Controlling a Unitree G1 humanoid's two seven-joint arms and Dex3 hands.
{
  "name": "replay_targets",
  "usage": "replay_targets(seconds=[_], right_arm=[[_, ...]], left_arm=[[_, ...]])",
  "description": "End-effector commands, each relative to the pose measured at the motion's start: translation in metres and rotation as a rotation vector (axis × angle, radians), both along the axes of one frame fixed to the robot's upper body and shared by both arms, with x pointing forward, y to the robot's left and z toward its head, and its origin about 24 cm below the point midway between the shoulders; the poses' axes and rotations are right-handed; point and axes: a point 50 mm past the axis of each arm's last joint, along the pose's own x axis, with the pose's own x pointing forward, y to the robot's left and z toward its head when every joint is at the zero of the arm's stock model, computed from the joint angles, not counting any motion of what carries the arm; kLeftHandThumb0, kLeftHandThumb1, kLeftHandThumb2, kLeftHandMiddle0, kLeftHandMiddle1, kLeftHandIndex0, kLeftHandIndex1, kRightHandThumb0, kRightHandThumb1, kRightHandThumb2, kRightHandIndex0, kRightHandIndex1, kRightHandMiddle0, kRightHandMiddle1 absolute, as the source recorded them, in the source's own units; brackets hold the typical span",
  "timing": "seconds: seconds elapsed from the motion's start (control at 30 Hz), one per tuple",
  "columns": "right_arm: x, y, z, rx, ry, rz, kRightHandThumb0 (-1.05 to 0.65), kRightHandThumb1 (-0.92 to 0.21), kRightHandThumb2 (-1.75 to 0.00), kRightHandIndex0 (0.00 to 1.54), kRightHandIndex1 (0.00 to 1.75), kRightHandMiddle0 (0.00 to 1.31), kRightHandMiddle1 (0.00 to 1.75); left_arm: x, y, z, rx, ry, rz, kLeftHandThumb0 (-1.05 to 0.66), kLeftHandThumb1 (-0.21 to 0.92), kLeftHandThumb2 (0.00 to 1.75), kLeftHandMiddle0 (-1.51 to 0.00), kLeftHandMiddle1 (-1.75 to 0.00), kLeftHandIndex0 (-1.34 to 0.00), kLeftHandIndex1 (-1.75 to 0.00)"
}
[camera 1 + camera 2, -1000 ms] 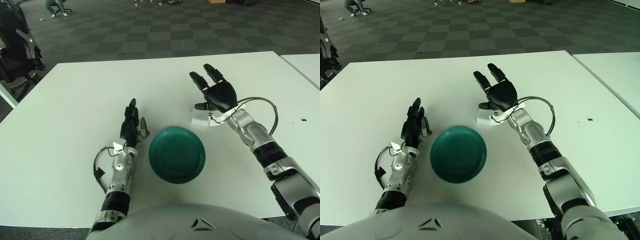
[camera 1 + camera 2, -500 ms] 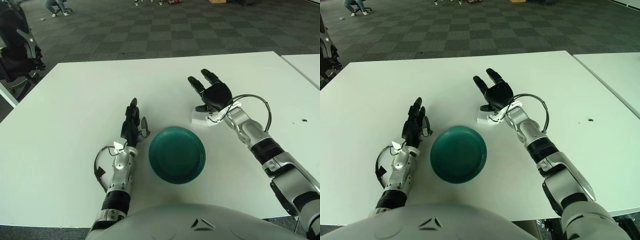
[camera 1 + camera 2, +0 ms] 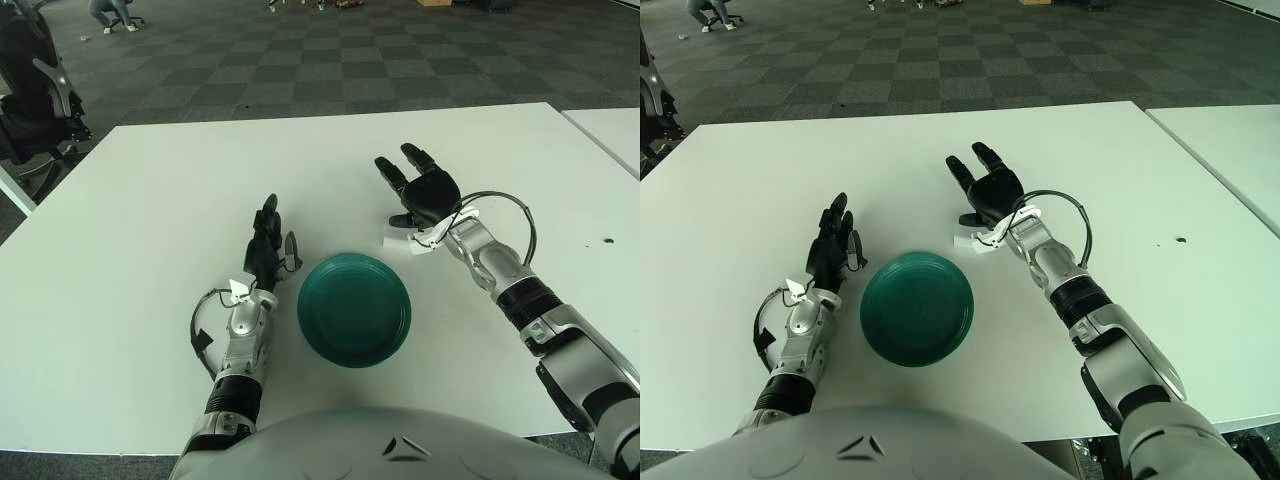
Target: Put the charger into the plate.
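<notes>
Right hand (image 3: 425,190) lower (over charger (image 3: 395,241))

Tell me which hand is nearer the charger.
Right. The right hand hangs open directly over the white charger, partly hiding it. The left hand sits beside the green plate, off its left side.

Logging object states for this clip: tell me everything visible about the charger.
The charger is a small white block, apparently plastic, lying on the white table just beyond the right rim of the green plate, outside it. The right hand, fingers spread, covers most of it; whether they touch is unclear.
</notes>
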Motion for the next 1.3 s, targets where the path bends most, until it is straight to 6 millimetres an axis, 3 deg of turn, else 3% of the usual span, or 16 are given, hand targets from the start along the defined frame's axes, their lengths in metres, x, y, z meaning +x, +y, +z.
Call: replay_targets(seconds=[0.0, 0.6, 1.27], right_arm=[[0.002, 0.002, 0.000, 0.017, 0.023, -0.020, -1.05, -0.92, -0.91, 0.00, 0.00, 0.00, 0.00], [-0.022, 0.004, 0.008, 0.056, 0.054, 0.011, -1.05, -0.92, -0.99, 0.04, 0.02, 0.00, 0.00], [-0.044, -0.001, 0.018, 0.052, 0.051, 0.016, -1.05, -0.92, -1.01, 0.07, 0.02, 0.00, 0.00]], left_arm=[[-0.054, -0.014, -0.060, -0.100, 0.309, 0.029, -0.90, 0.92, 0.90, -0.14, -0.01, 0.00, -0.39], [-0.053, -0.012, -0.063, -0.093, 0.332, 0.026, -0.90, 0.92, 0.87, -0.14, -0.01, 0.00, -0.40], [-0.053, -0.011, -0.066, -0.066, 0.345, -0.002, -0.92, 0.92, 0.93, -0.14, 0.00, 0.00, -0.28]])
